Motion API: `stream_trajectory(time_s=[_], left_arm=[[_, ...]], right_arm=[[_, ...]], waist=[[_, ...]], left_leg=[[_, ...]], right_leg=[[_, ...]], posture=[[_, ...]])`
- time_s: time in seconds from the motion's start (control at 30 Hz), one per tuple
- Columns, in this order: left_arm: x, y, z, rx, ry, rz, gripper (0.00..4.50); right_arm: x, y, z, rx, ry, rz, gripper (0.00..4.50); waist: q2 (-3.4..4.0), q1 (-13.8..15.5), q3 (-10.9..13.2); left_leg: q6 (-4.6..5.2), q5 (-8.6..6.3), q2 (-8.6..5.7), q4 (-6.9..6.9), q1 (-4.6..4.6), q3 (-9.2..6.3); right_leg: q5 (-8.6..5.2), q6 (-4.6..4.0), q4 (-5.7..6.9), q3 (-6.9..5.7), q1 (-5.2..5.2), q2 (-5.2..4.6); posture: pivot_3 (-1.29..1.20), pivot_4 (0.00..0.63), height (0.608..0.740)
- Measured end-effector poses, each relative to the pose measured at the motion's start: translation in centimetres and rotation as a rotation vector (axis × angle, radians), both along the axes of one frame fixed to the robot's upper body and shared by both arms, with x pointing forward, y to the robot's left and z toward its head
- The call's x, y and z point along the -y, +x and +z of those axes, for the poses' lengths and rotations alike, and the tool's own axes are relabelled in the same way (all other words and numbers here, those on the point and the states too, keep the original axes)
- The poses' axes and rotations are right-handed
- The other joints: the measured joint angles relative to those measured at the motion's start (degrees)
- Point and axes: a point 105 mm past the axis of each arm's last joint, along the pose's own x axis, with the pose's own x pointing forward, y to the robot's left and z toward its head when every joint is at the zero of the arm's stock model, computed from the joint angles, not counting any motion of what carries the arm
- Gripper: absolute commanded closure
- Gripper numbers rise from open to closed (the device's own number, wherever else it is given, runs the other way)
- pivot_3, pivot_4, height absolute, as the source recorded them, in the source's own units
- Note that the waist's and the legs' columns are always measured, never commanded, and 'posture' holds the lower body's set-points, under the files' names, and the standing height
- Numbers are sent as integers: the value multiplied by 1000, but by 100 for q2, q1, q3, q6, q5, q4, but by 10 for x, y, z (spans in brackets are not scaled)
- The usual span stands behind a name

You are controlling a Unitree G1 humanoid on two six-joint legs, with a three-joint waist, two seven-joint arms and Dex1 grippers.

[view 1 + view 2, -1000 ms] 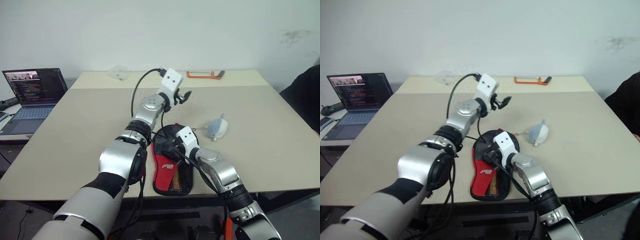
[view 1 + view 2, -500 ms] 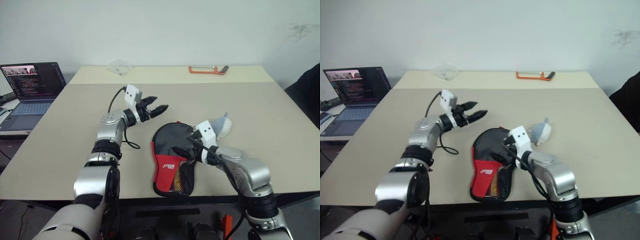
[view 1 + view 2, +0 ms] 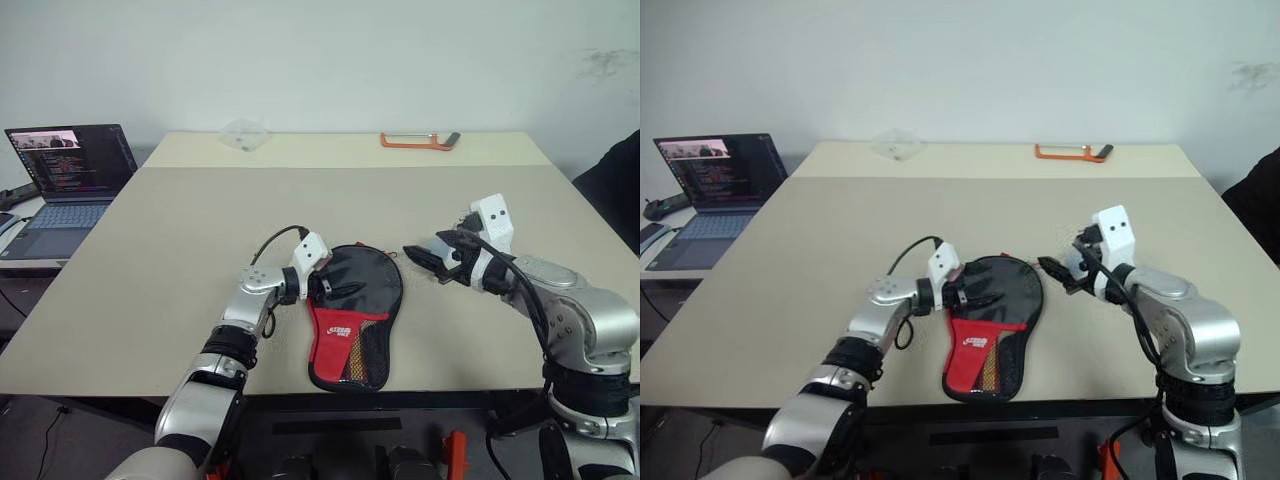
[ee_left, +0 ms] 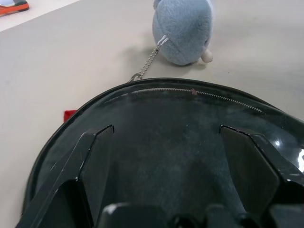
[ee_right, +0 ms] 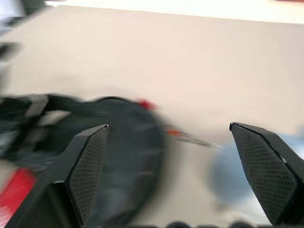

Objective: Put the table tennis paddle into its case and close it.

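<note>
The case [image 3: 352, 318] lies flat near the table's front edge, its round black part toward the far side and its red logo panel and mesh pocket toward me. A zipper line [image 4: 199, 93] runs along the round rim. The table tennis paddle is hidden; I cannot tell whether it is inside. My left gripper [image 3: 335, 290] is low at the case's left edge, open, its fingers [image 4: 95, 161] spread over the black fabric with nothing between them. My right gripper [image 3: 422, 258] hangs open in the air just right of the case, apart from it.
A grey-blue plush toy [image 4: 183, 31] on a bead chain lies just right of the case's round end. An open laptop [image 3: 65, 175] stands at the left. An orange-handled tool [image 3: 415, 141] and a clear plastic piece [image 3: 243, 133] lie at the far edge. A person's dark sleeve [image 3: 615, 190] shows at the right.
My left gripper has come down and back from high over the table to the case's left edge. My right gripper has lifted off the case and swung out to the right.
</note>
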Motion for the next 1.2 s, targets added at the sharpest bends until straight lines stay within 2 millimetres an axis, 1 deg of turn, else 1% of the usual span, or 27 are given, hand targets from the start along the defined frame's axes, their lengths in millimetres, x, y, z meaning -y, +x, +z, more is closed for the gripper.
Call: stream_trajectory(time_s=[0.13,0.3,0.37,0.4,0.5,0.57,0.73,0.83,1.03,1.13,1.2], left_arm=[[3,-1,-3,-7,4,-7,631],[-1,0,-4,-12,12,2,631],[-2,0,-4,-13,14,4,631],[-2,0,-4,-13,15,5,631],[-3,0,-4,-13,15,5,631],[-2,0,-4,-14,14,2,631],[3,-4,-6,-24,16,-36,631],[4,-7,-8,-29,27,-60,585],[4,-10,-13,-29,57,-85,585],[5,-10,-14,-25,62,-93,585],[5,-10,-15,-30,60,-93,585]], right_arm=[[8,22,-21,-27,-12,-92,0],[16,41,-22,-4,-29,-169,0],[19,44,-31,-27,-40,-189,0],[22,46,-39,-48,-51,-202,0],[26,49,-48,-67,-73,-222,0],[26,51,-51,-71,-80,-221,0],[27,54,-50,-68,-85,-229,0],[28,54,-51,-71,-87,-236,597],[28,54,-51,-71,-94,-238,2341],[30,50,-52,-67,-101,-235,3107],[34,46,-52,-67,-114,-230,3522]], waist=[[0,-7,0],[0,-2,0],[0,5,0],[0,6,0],[0,0,0],[1,-7,0],[1,-6,0],[1,-5,0],[2,1,-1],[5,6,-3],[10,15,-6]], left_leg=[[0,1,2,0,3,6],[0,1,2,1,2,5],[0,1,1,1,2,5],[0,1,1,1,2,7],[0,1,2,1,3,8],[0,1,3,1,4,8],[0,1,2,4,5,8],[0,1,2,4,5,8],[1,1,1,4,7,8],[1,1,1,4,10,8],[1,1,0,5,10,8]], right_leg=[[0,0,4,4,-2,1],[0,0,6,4,-2,1],[0,0,5,4,-2,1],[0,-1,5,5,-2,1],[0,-1,7,5,-2,1],[0,-1,8,6,-2,1],[0,-1,11,6,-1,1],[0,-1,12,6,-1,1],[0,-1,12,6,1,1],[0,-1,12,6,4,1],[0,-1,12,5,5,1]], posture=[[0,150,740],[0,150,740],[0,150,740],[0,150,740],[0,150,740],[0,150,740],[0,150,740],[0,150,740],[0,150,740],[0,150,740],[0,150,740]])
